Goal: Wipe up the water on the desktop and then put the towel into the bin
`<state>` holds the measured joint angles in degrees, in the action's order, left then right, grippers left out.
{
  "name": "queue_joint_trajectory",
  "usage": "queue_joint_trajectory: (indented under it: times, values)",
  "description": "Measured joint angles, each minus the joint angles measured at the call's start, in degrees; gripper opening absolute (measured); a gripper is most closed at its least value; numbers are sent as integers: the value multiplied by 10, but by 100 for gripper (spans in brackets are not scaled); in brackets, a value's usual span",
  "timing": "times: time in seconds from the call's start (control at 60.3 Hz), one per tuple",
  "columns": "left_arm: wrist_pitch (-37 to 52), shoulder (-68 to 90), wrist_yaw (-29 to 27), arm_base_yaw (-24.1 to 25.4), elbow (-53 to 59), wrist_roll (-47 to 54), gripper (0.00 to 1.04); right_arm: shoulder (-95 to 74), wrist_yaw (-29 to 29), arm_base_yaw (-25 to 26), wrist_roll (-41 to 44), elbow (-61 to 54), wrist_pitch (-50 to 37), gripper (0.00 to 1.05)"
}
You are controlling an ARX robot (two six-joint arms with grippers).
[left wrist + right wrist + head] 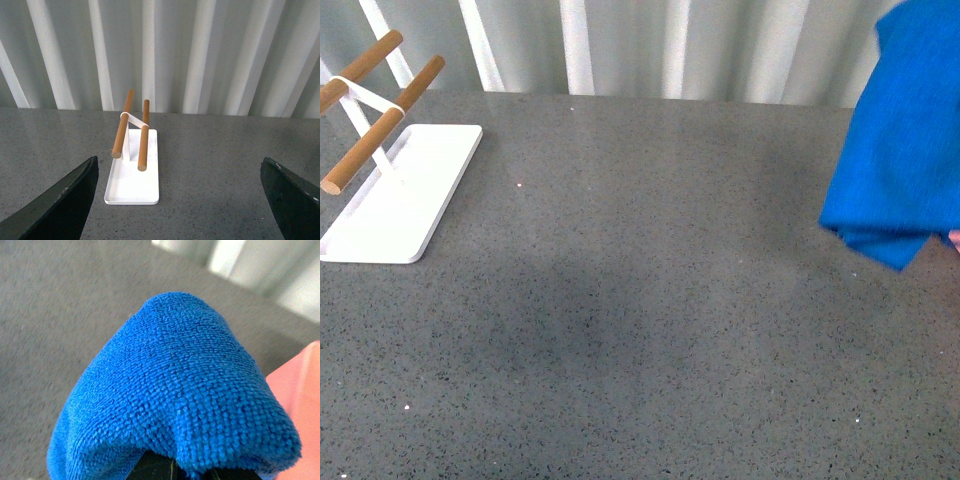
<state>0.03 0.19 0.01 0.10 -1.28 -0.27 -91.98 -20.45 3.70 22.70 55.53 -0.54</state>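
1. Towel [900, 150]: up off the desktop at far right of the front view. It hangs in a loose fold, lower corner clear of the surface.
2. R gripper [172, 469]: nearly all buried under cloth, only a dark bit shows. Judged clamped on a bunch of towel, since the cloth hangs in the air.
3. Bin [300, 390]: pink wall just beside the towel in the R wrist view; rim & opening not seen.
4. Risks:
   - Letting go before the cloth is over the opening → it lands on the desk or drapes over the rim.
   - Trailing corner could snag the wall.
   - Small bite on bulky terry could slip.
5. L gripper [177, 200]: spread wide, empty, facing the rack [131, 132] on its white tray base [132, 190].
6. Desktop [640, 330]: dark grey, speckled. Darker patch mid-desk, damp or shadow, can't tell. Pale ribbed wall [670, 45] behind.
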Motion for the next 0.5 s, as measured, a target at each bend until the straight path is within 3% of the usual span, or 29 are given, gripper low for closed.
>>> queue_joint_trajectory:
  times: [0.382,0.498]
  values:
    - [0,0,0,0,0,0,98,12,-26,184,-11,74,22,3]
    - [0,0,0,0,0,0,98,0,-30,218,-11,73,21,3]
